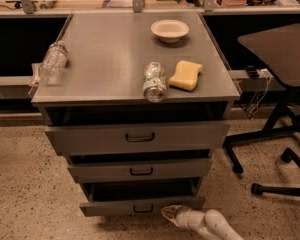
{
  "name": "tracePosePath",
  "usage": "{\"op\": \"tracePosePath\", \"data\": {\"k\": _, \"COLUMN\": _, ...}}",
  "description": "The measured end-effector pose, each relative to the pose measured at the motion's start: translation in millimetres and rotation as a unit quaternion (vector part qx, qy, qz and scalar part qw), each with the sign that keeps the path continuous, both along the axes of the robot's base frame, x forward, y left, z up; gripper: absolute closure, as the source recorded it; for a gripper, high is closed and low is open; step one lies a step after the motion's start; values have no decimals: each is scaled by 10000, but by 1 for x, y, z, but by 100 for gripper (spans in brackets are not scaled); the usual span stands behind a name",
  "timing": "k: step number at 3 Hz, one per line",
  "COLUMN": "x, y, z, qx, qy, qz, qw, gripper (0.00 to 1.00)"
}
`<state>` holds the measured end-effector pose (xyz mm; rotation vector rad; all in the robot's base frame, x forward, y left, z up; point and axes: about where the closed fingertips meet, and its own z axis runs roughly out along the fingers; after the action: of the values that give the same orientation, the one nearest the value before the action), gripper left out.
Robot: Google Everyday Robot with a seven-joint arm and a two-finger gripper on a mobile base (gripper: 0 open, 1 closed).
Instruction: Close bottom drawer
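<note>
Bottom drawer (110, 208), grey sheet metal w/ the narrowest front of the three and a small dark bar handle (143, 208), stands pulled out at the cabinet's foot, under the mid-width grey drawer (140, 170). It looks rigid, and prob. light since what shows of the inside is bare. I'd guess it runs on slides, so no grip needed: a flat, steady push on the front, close to the handle, approx. centred so it doesn't rack. The metal is slick, so an angled push may skid. The pale tapered pincer (171, 214) sits low by the floor, just right of the handle, in front of the drawer face. Contact unclear, can't tell how far open it is, and nothing visibly held
</note>
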<state>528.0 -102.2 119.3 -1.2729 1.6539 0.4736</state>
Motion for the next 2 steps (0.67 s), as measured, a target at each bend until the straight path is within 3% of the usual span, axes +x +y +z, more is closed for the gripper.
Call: {"op": "tracePosePath", "data": {"k": 2, "x": 1, "y": 0, "z": 0, "qx": 4, "qy": -3, "qz": 1, "qw": 10000, "gripper": 34}}
